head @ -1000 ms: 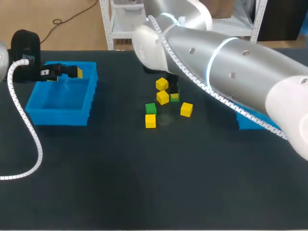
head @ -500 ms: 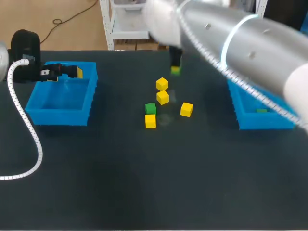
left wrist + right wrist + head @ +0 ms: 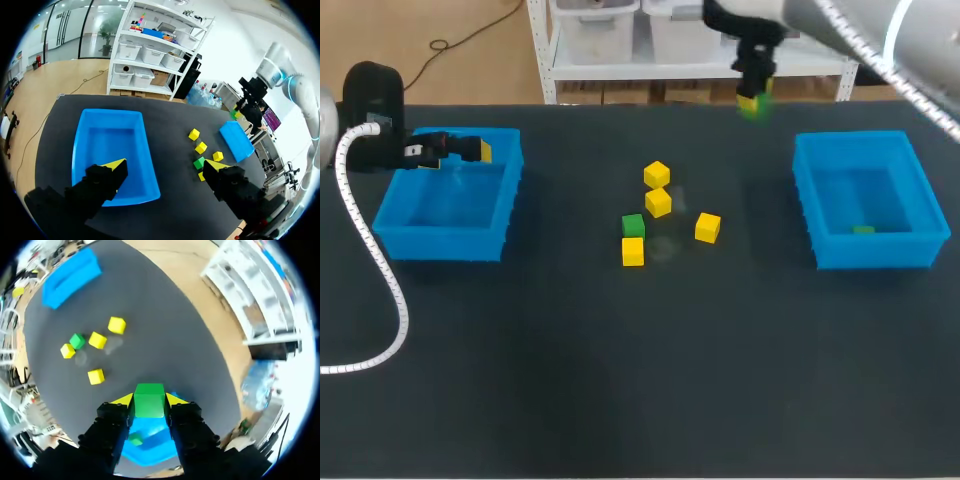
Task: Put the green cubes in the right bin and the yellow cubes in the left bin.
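Note:
My right gripper (image 3: 753,98) hangs high over the table's far side, left of the right blue bin (image 3: 875,250), shut on a green cube (image 3: 755,108). In the right wrist view the cube (image 3: 149,400) sits between the yellow tips, with that bin (image 3: 155,445) below holding one green cube (image 3: 134,440). My left gripper (image 3: 470,150) stands open above the far rim of the left blue bin (image 3: 440,240), nothing between its fingers (image 3: 115,167). Mid-table lie a green cube (image 3: 633,226) and several yellow cubes (image 3: 658,202).
The loose cubes form a small cluster between the two bins, as the left wrist view shows with one yellow cube (image 3: 194,134) farthest out. My left arm's white cable (image 3: 375,270) loops over the table's left part.
My right arm has lifted the green cube out of the cluster and swung it up and to the right, towards the right bin. The left arm has stayed still.

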`<state>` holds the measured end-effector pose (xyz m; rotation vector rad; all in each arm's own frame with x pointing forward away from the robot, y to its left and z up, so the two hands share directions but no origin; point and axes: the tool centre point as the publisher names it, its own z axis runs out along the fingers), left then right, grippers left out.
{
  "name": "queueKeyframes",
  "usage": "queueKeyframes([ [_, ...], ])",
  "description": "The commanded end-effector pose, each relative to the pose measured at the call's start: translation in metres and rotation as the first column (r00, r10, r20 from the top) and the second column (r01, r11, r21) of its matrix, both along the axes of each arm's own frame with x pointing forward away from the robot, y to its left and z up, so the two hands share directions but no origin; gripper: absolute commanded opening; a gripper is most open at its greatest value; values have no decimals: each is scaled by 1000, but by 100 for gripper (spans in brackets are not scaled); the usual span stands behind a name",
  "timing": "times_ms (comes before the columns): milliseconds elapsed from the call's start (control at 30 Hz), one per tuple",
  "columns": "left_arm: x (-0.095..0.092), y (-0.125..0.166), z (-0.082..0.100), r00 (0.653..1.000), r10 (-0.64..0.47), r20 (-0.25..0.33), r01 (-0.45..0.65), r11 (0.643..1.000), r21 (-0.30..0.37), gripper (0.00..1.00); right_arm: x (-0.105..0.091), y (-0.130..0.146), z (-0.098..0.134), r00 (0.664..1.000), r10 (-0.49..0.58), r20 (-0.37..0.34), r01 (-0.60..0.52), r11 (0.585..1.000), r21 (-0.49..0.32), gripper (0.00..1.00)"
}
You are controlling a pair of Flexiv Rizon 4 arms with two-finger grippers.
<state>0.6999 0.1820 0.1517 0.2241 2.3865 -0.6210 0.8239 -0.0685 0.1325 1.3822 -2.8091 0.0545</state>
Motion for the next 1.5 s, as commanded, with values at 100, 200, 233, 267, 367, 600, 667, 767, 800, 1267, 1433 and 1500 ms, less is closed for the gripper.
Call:
queueKeyframes([
  [100, 0, 2, -2, 1000, -6, 7, 6, 1000, -10, 100, -49, -72, -17, 976, -141, 167, 105, 972, 211, 0],
  [200, 0, 2, -2, 1000, -6, 7, 6, 1000, -10, 100, -55, -86, -22, 967, -195, 164, 156, 962, 225, 0],
  [233, 0, 2, -2, 1000, -6, 7, 6, 1000, -10, 100, -57, -89, -24, 963, -212, 163, 172, 958, 232, 0],
  [267, 0, 2, -2, 1000, -6, 7, 6, 1000, -10, 100, -58, -93, -25, 960, -226, 164, 185, 955, 234, 0],
  [367, 0, 2, -2, 1000, -6, 7, 6, 1000, -10, 100, -60, -102, -29, 946, -275, 169, 227, 939, 256, 0],
  [600, 0, 2, -2, 1000, -6, 7, 6, 1000, -10, 100, -69, -132, -52, 907, -392, 152, 352, 905, 237, 0],
  [667, 0, 2, -2, 1000, -6, 7, 6, 1000, -10, 100, -71, -138, -60, 903, -409, 135, 374, 900, 226, 0],
  [767, 0, 2, -2, 1000, -6, 7, 6, 1000, -10, 100, -74, -142, -68, 898, -423, 119, 393, 895, 211, 12],
  [800, 0, 2, -2, 1000, -6, 7, 6, 1000, -10, 100, -74, -142, -69, 899, -423, 114, 395, 895, 207, 36],
  [1267, 0, 2, -2, 1000, -6, 7, 6, 1000, -10, 100, -33, -85, -27, 939, -287, 190, 251, 948, 194, 100],
  [1433, 0, 2, -2, 1000, -6, 7, 6, 1000, -10, 100, -14, -29, -4, 970, -70, 233, 22, 979, 201, 100],
  [1500, 0, 2, -2, 1000, -6, 7, 6, 1000, -10, 100, -9, -5, 1, 971, 41, 235, -88, 978, 192, 100],
])
